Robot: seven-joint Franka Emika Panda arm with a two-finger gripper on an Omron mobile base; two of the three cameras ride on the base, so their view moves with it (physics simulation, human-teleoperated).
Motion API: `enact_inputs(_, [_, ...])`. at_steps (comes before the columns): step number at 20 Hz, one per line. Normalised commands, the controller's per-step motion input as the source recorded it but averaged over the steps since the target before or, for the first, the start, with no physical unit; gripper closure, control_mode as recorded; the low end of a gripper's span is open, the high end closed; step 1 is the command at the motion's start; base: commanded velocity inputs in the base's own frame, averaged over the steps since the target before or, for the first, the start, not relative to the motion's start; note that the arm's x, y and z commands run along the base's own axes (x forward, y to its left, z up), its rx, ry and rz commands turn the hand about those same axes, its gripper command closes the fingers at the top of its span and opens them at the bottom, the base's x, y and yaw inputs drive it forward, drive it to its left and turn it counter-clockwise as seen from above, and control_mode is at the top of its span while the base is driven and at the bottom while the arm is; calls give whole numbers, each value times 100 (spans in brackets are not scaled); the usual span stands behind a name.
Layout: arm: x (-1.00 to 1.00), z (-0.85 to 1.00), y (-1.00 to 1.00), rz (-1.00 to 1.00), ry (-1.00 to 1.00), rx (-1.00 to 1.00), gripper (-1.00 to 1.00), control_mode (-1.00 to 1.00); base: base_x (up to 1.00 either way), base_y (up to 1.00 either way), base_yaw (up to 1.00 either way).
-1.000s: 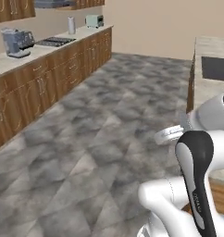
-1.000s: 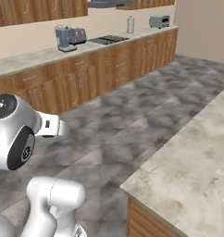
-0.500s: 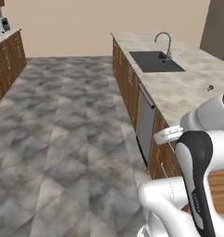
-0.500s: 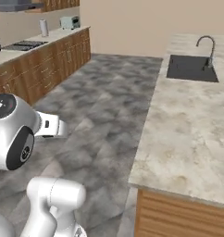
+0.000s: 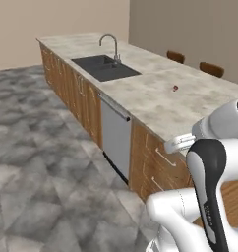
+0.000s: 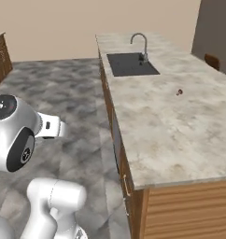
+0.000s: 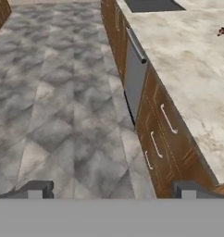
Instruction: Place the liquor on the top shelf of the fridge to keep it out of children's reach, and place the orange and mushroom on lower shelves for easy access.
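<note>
Nothing looks stowed yet: on the long pale marble-topped island counter (image 6: 180,135) with its dark sink (image 6: 131,64), the tiny reddish-brown mushroom (image 6: 180,92) lies alone, so I judge every placement remains; the dark two-finger gripper (image 7: 111,190), fingers spread wide and empty, hangs over the floor well short of it

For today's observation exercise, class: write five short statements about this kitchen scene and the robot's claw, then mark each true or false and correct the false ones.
1. The mushroom lies on the island counter. True.
2. The mushroom sits inside the sink. False: it lies on bare counter, apart from the sink.
3. The claw is open and holds nothing. True.
4. The tap stands at the sink's edge. True.
5. The claw's fingertips touch the mushroom. False: they hang over the floor, beside the cabinets.
</note>
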Motion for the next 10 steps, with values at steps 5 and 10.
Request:
enact_inputs(5, [0,0,0,0,0,0,-100,100,51,74,-56])
enact_inputs(10, [0,0,0,0,0,0,-100,100,51,68,-55])
